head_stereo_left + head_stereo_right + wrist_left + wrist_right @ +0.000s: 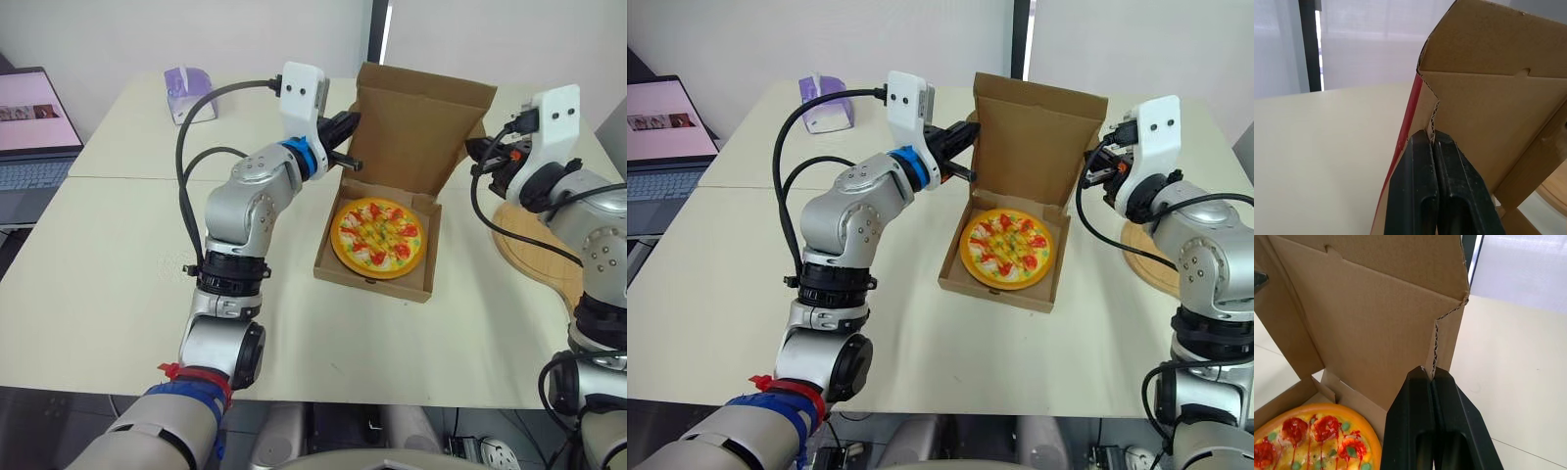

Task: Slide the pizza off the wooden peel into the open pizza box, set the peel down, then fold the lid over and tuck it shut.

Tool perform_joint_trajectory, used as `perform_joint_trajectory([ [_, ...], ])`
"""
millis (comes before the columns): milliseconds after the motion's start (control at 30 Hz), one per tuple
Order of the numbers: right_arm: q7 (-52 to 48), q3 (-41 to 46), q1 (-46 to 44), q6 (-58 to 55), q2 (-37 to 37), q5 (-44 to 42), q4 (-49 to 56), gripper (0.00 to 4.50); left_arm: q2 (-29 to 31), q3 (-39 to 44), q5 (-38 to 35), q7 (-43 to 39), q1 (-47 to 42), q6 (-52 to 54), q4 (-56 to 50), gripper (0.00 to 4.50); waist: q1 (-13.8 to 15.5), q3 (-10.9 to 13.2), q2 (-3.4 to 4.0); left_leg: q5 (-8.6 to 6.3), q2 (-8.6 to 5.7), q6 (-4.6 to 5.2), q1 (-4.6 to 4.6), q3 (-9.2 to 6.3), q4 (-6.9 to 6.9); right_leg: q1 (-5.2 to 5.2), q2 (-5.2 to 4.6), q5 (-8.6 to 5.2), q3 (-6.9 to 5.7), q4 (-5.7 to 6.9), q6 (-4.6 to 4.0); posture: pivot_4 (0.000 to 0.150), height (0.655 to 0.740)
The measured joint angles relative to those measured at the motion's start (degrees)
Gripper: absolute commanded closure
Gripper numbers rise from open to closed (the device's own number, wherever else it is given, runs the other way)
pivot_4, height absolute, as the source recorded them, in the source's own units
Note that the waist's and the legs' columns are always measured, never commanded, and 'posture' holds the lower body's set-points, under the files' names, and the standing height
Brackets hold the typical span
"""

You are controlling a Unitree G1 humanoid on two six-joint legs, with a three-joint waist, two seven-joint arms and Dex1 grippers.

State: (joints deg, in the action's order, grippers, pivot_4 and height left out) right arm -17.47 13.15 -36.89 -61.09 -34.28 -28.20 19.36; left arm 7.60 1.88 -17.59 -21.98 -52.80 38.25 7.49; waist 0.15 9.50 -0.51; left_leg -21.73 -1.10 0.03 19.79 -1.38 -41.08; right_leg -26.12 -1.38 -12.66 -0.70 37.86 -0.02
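The pizza (379, 238) lies flat in the base of the open cardboard box (372, 281) at mid-table. The lid (416, 127) stands upright behind it. My left gripper (1432, 137) is at the lid's left edge, shut on the side flap's corrugated edge. At the lid's right edge, my right gripper (1430, 372) is shut on the other side flap in the same way. The round wooden peel (534, 250) rests on the table to the right of the box, partly under my right arm.
A purple tissue box (188, 93) sits at the back left of the table. A laptop (29, 127) with its screen on stands off the table's left side. The table's front edge (323, 392) runs close to me.
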Motion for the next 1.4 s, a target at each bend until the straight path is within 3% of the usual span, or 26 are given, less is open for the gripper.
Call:
perform_joint_trajectory([
  [367,0.0,0.0,0.0,0.9,-0.5,0.5,-1.3,4.48,-8.8,-3.3,3.6,8.8,5.6,-1.7,-7.7,4.50,0.7,0.0,-0.01,0.00,-0.05,0.00,0.01,0.00,0.00,0.01,-0.07,0.01,0.01,-0.02,0.02,0.150,0.7251],
  [633,0.0,0.0,0.0,0.8,-0.5,0.4,-1.3,4.48,-11.6,-4.5,6.0,12.1,7.8,-3.9,-8.7,4.50,1.2,0.0,-0.01,0.01,-0.06,0.01,0.01,0.01,-0.01,0.01,-0.07,0.01,0.01,-0.01,0.02,0.150,0.7251],
  [833,0.0,0.2,-0.3,0.5,-0.4,0.2,-1.4,4.48,-11.7,-2.1,5.5,12.3,3.3,-4.7,-3.4,4.50,1.2,0.0,-0.03,0.03,-0.08,0.05,0.02,0.02,-0.03,0.01,-0.08,0.01,0.00,0.02,0.02,0.150,0.7251],
  [1133,-1.8,-0.1,-1.9,0.4,-1.0,-0.1,-3.5,4.48,-3.3,2.5,2.8,4.0,-6.9,-6.6,12.7,4.50,0.7,0.0,-0.02,0.04,-0.08,0.07,0.02,0.01,0.02,-0.04,-0.07,0.01,-0.03,0.01,0.02,0.150,0.7251],
  [1400,-1.1,0.1,-2.0,-0.8,-0.4,-0.1,-2.9,4.48,-7.0,1.5,2.0,5.3,-2.5,-4.9,5.8,4.50,0.9,0.0,-0.02,0.05,-0.10,0.05,0.05,-0.01,0.02,-0.05,-0.12,0.01,-0.02,-0.03,0.02,0.150,0.7251],
])
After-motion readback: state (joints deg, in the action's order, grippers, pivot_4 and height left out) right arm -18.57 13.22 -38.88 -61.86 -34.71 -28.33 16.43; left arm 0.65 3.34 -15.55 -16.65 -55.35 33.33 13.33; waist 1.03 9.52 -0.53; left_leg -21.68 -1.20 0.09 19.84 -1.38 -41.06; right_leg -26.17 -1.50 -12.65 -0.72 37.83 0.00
